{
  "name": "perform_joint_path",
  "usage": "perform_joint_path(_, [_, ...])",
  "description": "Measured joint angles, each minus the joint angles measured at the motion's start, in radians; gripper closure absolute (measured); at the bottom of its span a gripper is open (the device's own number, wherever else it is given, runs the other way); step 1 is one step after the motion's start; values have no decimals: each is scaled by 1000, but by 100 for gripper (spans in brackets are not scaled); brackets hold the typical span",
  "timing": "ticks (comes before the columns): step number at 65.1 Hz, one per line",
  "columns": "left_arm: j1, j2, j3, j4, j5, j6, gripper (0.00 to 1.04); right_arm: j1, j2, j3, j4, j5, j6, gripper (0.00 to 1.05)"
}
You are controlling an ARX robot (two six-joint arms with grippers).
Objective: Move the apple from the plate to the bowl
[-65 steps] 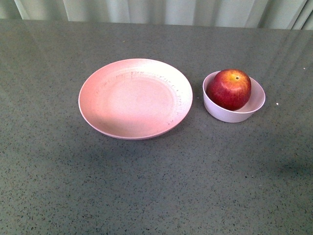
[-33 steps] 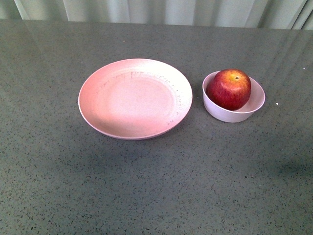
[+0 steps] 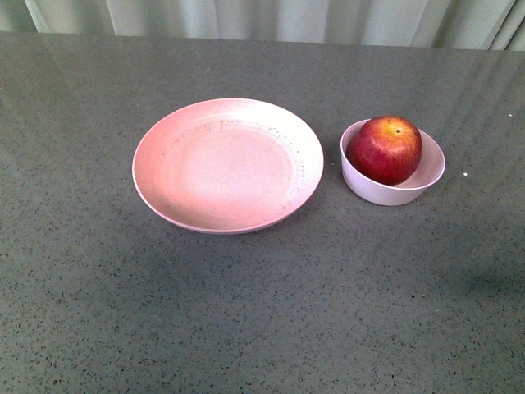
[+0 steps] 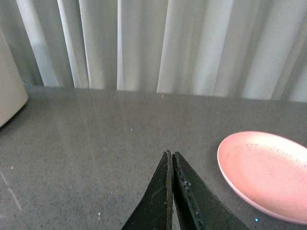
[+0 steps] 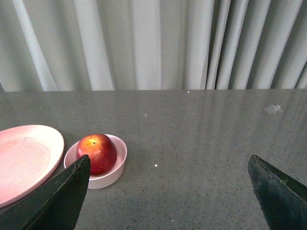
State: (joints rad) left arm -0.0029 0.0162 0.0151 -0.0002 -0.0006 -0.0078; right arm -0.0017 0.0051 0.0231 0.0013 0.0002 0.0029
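Front view: I see the apple (image 3: 385, 149) sitting inside the bowl (image 3: 369, 187), just to the right of the empty plate (image 3: 227, 165), on the grey table (image 3: 246, 312). Neither arm shows, and the task looks finished.

Left wrist view: my left gripper (image 4: 171, 160) has its jaws pressed together on nothing, above the table near the plate (image 4: 264, 167). A careless sweep could clip the plate's rim.

Right wrist view: my right gripper (image 5: 168, 191) is spread wide and empty, well back from the bowl (image 5: 112, 170) and apple (image 5: 97, 152). The apple stands tall in a bowl barely wider than itself, so I judge any nudge could tip it out.
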Motion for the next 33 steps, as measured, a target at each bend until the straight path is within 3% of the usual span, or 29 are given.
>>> perform_joint_path(14, [0, -1, 0, 0, 0, 0, 101, 0, 0, 0, 0, 0, 0, 9])
perform_joint_path(20, [0, -1, 0, 0, 0, 0, 78, 0, 0, 0, 0, 0, 0, 9])
perform_joint_path(33, [0, -1, 0, 0, 0, 0, 42, 0, 0, 0, 0, 0, 0, 9])
